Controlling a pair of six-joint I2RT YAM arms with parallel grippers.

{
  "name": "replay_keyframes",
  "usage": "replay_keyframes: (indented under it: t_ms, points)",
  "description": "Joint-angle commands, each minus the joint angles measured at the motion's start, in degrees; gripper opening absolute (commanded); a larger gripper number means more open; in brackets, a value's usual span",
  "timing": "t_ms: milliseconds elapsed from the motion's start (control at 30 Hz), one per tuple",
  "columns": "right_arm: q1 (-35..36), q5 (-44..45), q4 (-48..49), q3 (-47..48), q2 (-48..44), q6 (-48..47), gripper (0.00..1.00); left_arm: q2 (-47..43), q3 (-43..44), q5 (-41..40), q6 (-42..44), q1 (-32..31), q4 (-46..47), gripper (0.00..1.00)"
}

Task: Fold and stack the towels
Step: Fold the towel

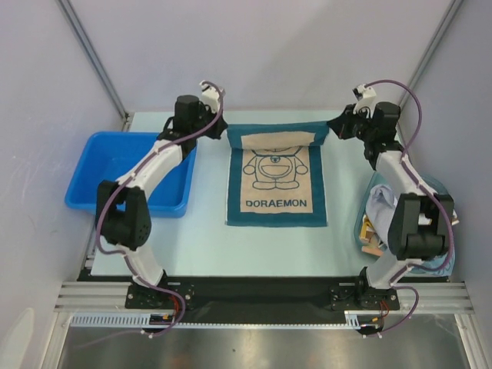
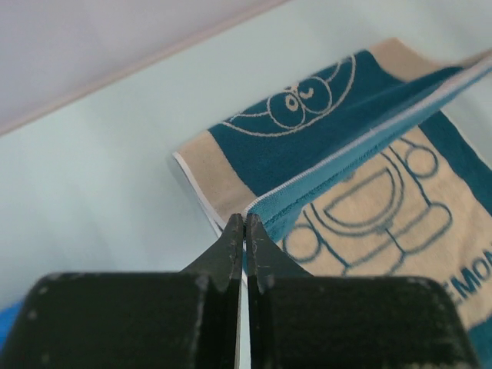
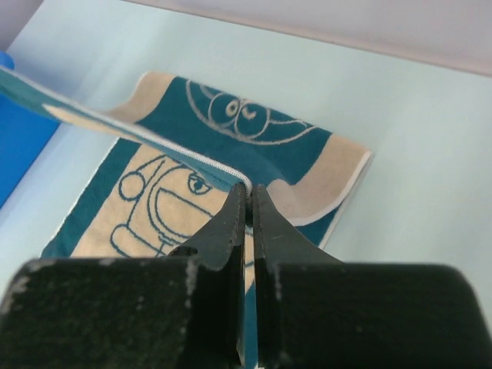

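A teal and tan towel (image 1: 277, 192) with a cartoon cat print and the word DORAEMON lies flat in the middle of the table. Its far edge is raised off the table and curls over toward the near side. My left gripper (image 1: 224, 127) is shut on the far left corner of this towel (image 2: 369, 200), seen in the left wrist view with the gripper (image 2: 244, 221) pinching the white-edged hem. My right gripper (image 1: 332, 127) is shut on the far right corner, and the right wrist view shows the gripper (image 3: 247, 188) closed on the hem of the towel (image 3: 154, 223).
A blue bin (image 1: 100, 165) stands at the left, under the left arm, and its edge shows as the blue bin (image 3: 19, 146) in the right wrist view. A heap of other cloths (image 1: 382, 201) sits at the right edge beside the right arm. Grey walls enclose the back and sides.
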Motion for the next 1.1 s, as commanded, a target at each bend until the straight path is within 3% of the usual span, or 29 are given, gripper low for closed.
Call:
replay_keyframes:
  t_ms: [0,167,433,633,800,1067]
  points:
    - [0.15,3.74,-5.40,-2.61,-7.96,-4.02,0.00,-9.33,-8.11,-0.71,1.44,-0.84,2.40,0.00]
    - [0.68,5.67,-11.72,-7.27,-12.55,-3.69,0.00,-14.53,-15.17,0.07,0.03,-1.37,2.06,0.00]
    - [3.30,8.31,-13.32,-19.13,-20.63,0.01,0.00,-19.71,-24.40,-1.85,-1.20,-4.01,-0.24,0.01]
    - [4.72,12.17,-18.14,-21.08,-23.45,1.58,0.00,-22.09,-28.62,-3.70,-2.44,-6.38,-1.02,0.00]
    - [5.60,14.82,-20.96,-24.32,-25.56,6.94,0.00,-23.41,-33.80,-5.09,-8.32,-7.96,0.46,0.00]
    - [7.80,19.12,-29.57,-26.00,-26.97,8.26,0.00,-24.38,-35.39,-10.20,-9.81,-11.30,-2.87,0.00]
